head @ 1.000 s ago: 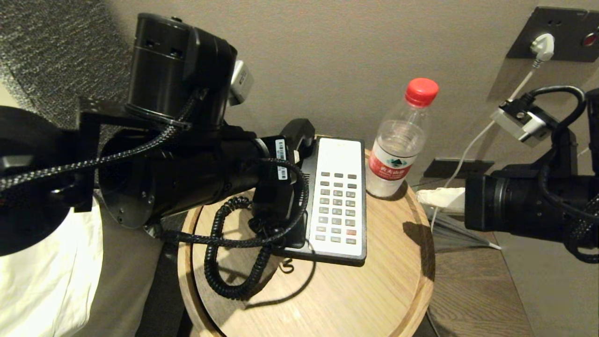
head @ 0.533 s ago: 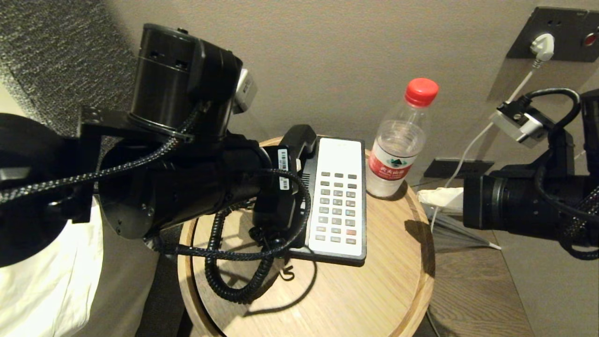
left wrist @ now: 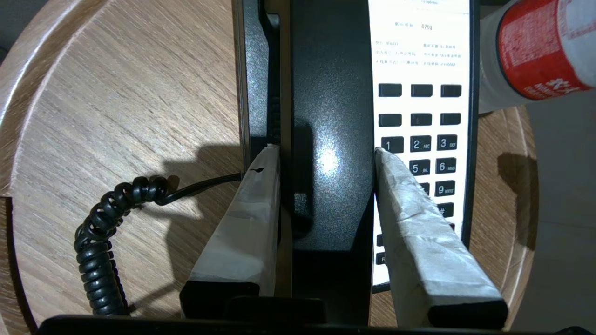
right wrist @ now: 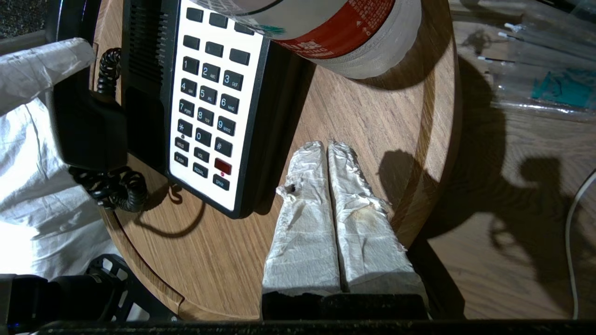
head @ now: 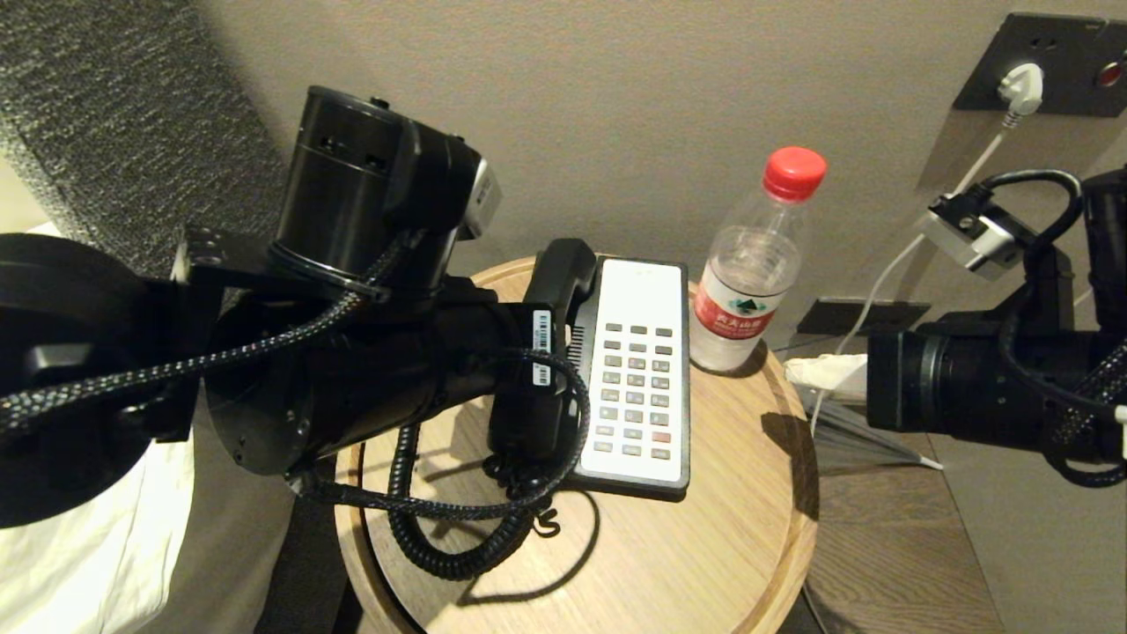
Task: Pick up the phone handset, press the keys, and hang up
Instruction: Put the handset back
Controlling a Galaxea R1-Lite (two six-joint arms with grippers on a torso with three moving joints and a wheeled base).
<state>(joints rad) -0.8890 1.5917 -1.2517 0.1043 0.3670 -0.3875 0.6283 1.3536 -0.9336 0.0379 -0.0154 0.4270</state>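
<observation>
The black phone handset (left wrist: 333, 139) lies lengthwise between the white-taped fingers (left wrist: 260, 209) of my left gripper (left wrist: 323, 152), which is shut on its middle. In the head view the handset (head: 563, 269) runs along the left side of the white-faced phone base (head: 636, 379), and my left arm hides its middle. The right wrist view shows the handset's cord end (right wrist: 88, 125) held beside the base's open cradle (right wrist: 139, 111). Its coiled cord (head: 440, 546) loops over the table. My right gripper (right wrist: 326, 146) is shut and empty, over the table just right of the keys (right wrist: 209, 107).
A water bottle (head: 753, 273) with a red cap stands right of the phone on the round wooden table (head: 687, 563). White bedding (head: 79, 546) lies to the left. On the wall at the right is a socket with a white plug (head: 1021, 84). The right arm (head: 968, 392) hangs beside the table's right edge.
My left arm has swung right and down with the handset, bringing it closer against the phone base. The cord loop has shifted with it. The right arm has moved slightly left and down.
</observation>
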